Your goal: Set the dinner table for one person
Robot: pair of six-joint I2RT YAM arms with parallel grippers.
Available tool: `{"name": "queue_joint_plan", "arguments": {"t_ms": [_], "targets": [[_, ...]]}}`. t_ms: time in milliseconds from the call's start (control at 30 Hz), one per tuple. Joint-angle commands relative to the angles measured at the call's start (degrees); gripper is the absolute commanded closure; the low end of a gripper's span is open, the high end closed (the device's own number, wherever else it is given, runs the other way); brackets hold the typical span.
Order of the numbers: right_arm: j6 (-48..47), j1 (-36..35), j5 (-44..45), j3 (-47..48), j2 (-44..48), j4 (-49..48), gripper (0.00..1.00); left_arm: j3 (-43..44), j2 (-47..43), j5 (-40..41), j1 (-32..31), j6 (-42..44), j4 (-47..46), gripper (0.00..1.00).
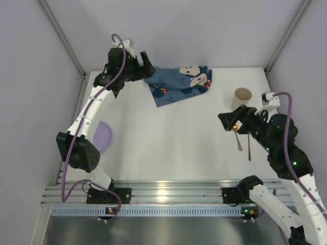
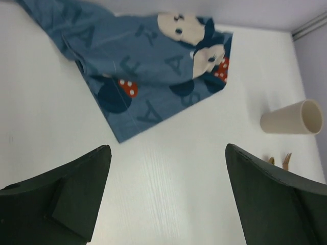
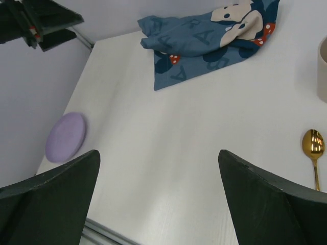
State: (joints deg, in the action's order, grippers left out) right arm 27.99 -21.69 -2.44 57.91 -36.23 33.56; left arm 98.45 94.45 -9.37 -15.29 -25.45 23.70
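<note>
1. White matte tabletop filled the overhead view: the dinner table (image 1: 168,143) was seen spread beneath both arms, with an aluminium rail (image 1: 168,191) along its near edge. The left gripper (image 1: 149,66) was seen by the far edge, left of centre, jaws spread wide with nothing between them, near the edge of a crumpled blue cartoon-mouse cloth (image 1: 181,81). The right gripper (image 1: 225,122) was likewise spread wide and empty. A beige cup (image 1: 242,97) stood just beyond it, and a gold spoon (image 1: 238,140) and a second gold utensil (image 1: 249,148) lay just behind its fingers. A purple plate (image 1: 104,133) was partly hidden under the left arm, well behind that arm's gripper.
2. From the left wrist, two dark fingers (image 2: 66,199) were seen set far apart, with only bare table between them. The cloth lay ahead of the gap and the cup ahead of the right-hand finger.
3. From the right wrist, the fingers (image 3: 265,194) were again seen wide apart, nothing gripped. The cloth lay well ahead, the plate ahead beyond the left-hand finger, and the spoon's bowl just beside the right-hand finger.
</note>
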Motion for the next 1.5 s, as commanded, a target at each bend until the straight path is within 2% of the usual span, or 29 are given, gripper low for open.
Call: {"name": "queue_joint_plan", "arguments": {"t_ms": [0,33,67,133,167,200,233,267,333,367,400,467,600,800,1000,1033,1233,1300,1367,1400,1467], "targets": [[-1.97,-0.72,1.38,3.43,2.3,5.45,0.0,6.81,1.59,12.39,-7.44,-1.01,12.66,0.02],[-2.58,-0.81,0.95,3.79,2.3,6.51,0.0,9.8,2.39,16.79,-9.65,0.39,14.68,0.02],[-2.67,-0.81,0.77,3.79,2.48,8.43,0.0,12.96,2.92,25.45,-14.02,3.8,15.57,0.01],[-2.24,-0.72,1.03,3.26,2.92,10.11,0.0,8.19,1.44,27.21,-15.21,5.06,7.19,0.02],[-2.06,-0.72,0.94,3.26,2.92,11.16,0.0,-0.2,-0.13,24.68,-13.03,-0.25,4.62,0.02],[-1.54,-0.72,0.94,3.26,3.0,11.35,0.0,-4.46,-0.5,21.27,-10.58,-3.52,0.16,0.02],[-1.36,-0.72,1.03,3.44,3.01,11.44,0.0,-10.5,0.02,13.4,-7.24,-11.56,-2.5,0.02],[-1.27,-0.72,1.29,3.79,3.09,11.53,0.0,-12.39,2.99,0.88,-1.73,-15.9,-4.44,0.02],[-1.62,-0.72,2.26,4.84,2.92,12.23,0.0,-13.64,6.51,-0.65,-0.45,-22.08,-4.02,0.02],[-1.79,-0.72,3.65,5.45,2.83,12.93,0.0,-13.29,9.14,1.0,-2.44,-21.23,-2.71,0.03],[-1.45,-0.63,5.32,6.33,2.31,13.8,0.0,-12.33,10.39,11.11,-3.94,-20.43,0.96,0.03],[-1.62,-0.72,5.69,7.83,1.6,15.04,0.0,-8.47,15.21,14.98,-6.33,-18.15,3.36,0.04],[0.21,-0.72,6.74,8.27,0.11,16.44,0.0,-1.0,24.36,14.65,-6.25,-18.84,9.51,0.07],[1.45,-0.81,8.23,9.76,-3.23,17.68,0.0,3.49,31.92,12.53,-6.33,-20.43,6.88,0.08],[3.3,-0.72,9.56,8.98,-5.25,17.24,0.0,9.11,37.99,13.15,-6.16,-20.43,8.47,0.17],[3.48,-0.72,9.64,8.8,-5.26,17.15,0.0,9.82,39.65,12.54,-6.16,-20.43,8.46,0.19],[3.48,-0.72,10.35,8.62,-7.19,16.71,0.0,14.66,45.72,7.35,-6.24,-21.31,8.73,0.5],[2.95,-0.72,10.26,8.71,-8.24,15.84,0.0,15.8,46.34,6.82,-6.16,-20.96,8.73,0.7],[1.99,-0.63,9.91,8.89,-9.91,15.05,0.0,16.15,46.17,6.99,-5.98,-20.52,9.51,0.86],[1.55,-0.81,9.82,9.15,-10.7,13.82,0.0,16.33,45.91,7.86,-5.81,-20.43,10.21,1.0],[-0.2,-0.72,8.77,9.5,-13.5,11.98,0.0,15.72,43.81,8.84,-4.84,-20.08,13.38,1.0]]}}
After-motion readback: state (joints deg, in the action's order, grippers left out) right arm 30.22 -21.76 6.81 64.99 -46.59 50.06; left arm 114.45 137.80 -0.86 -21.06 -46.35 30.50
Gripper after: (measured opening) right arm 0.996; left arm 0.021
